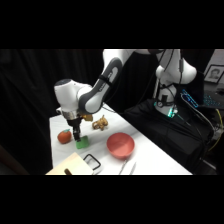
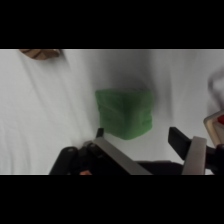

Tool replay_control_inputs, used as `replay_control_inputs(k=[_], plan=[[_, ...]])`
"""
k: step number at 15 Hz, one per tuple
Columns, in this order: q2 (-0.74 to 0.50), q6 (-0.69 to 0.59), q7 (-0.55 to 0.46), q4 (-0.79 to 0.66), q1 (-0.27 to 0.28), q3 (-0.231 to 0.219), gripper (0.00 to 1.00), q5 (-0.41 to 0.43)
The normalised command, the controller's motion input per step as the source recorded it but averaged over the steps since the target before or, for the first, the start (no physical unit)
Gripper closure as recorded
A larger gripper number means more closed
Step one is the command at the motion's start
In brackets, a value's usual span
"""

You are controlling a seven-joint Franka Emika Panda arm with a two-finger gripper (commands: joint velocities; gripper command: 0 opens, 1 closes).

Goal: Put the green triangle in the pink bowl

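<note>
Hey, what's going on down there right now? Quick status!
Gripper open, jaws either side of the green triangle, not closed on it. Triangle on the table. Pink bowl empty, nothing between.

No text, label, brand, number or sign can be read in either view. The framed picture (image 1: 215, 75) at the side view's upper right edge carries a dark mark, too blurred to make out.
</note>
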Motion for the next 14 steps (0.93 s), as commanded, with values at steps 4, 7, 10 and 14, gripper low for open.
replay_control_inputs(k=[4, 7, 10, 14], plan=[[0.18, 0.04, -0.1, 0.19, -0.054, 0.04, 0.0, 0.091], [0.15, 0.06, -0.14, 0.17, -0.084, 0.038, 0.0, 0.096], [0.14, 0.07, -0.19, 0.18, -0.118, 0.067, 0.0, 0.128], [0.11, 0.1, -0.21, 0.15, -0.099, 0.077, 0.43, 0.13]])
